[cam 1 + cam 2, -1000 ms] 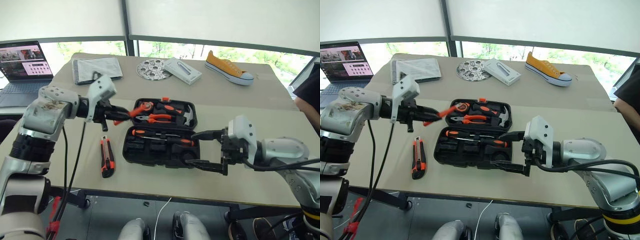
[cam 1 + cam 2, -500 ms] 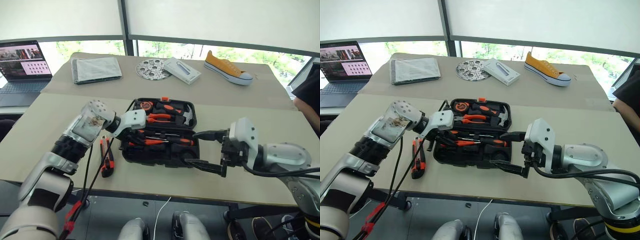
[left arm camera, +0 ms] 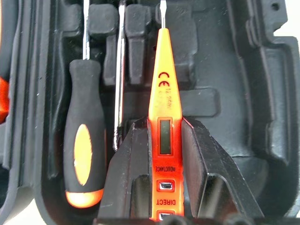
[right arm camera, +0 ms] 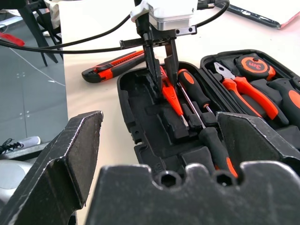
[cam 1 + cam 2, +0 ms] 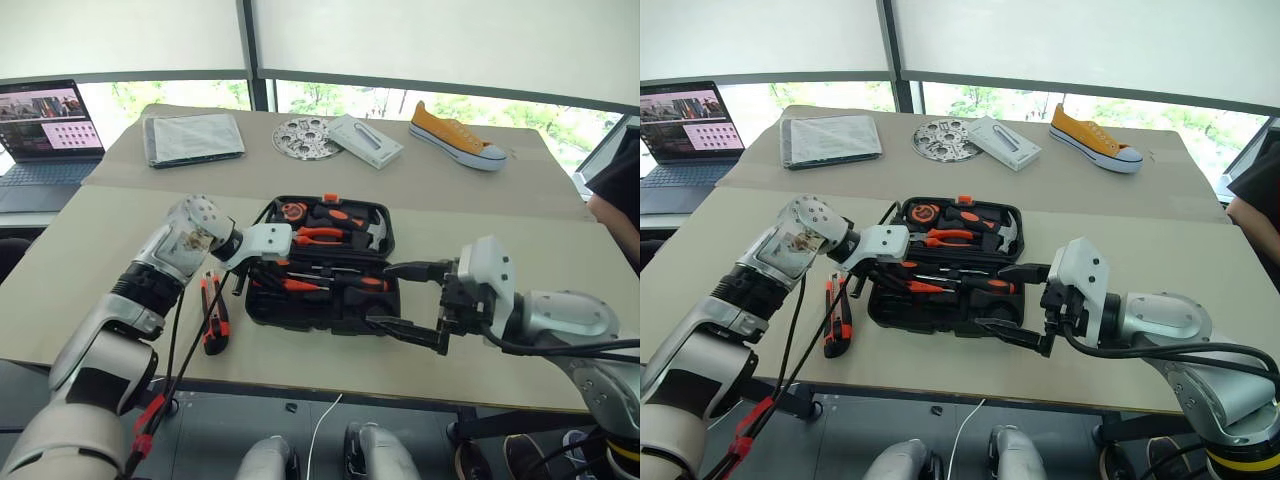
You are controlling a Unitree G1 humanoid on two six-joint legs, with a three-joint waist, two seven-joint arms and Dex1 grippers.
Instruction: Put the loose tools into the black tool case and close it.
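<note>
The black tool case (image 5: 262,318) lies open in the middle of the table. My left gripper (image 5: 262,276) is lowered into its front half, shut on the slim orange tester screwdriver (image 3: 160,89), whose tip points along the moulded recesses. A black-and-orange screwdriver (image 3: 84,154) lies in the tray right beside it, and another (image 4: 218,151) sits further along. The black-and-orange utility knife (image 5: 213,315) lies on the table just left of the case. My right gripper (image 5: 407,299) hovers wide open at the case's front right corner, holding nothing.
The lid half holds pliers (image 5: 322,235), a tape measure (image 5: 292,211) and a hammer (image 5: 375,236). At the back are a laptop (image 5: 45,125), a grey folded cloth (image 5: 192,137), a metal disc (image 5: 305,137), a white box (image 5: 365,140) and a yellow shoe (image 5: 457,135). A person (image 5: 617,190) is at the right edge.
My left gripper came down and to the right from above the table's left side into the case's front half, carrying the tester screwdriver. The right gripper kept still.
</note>
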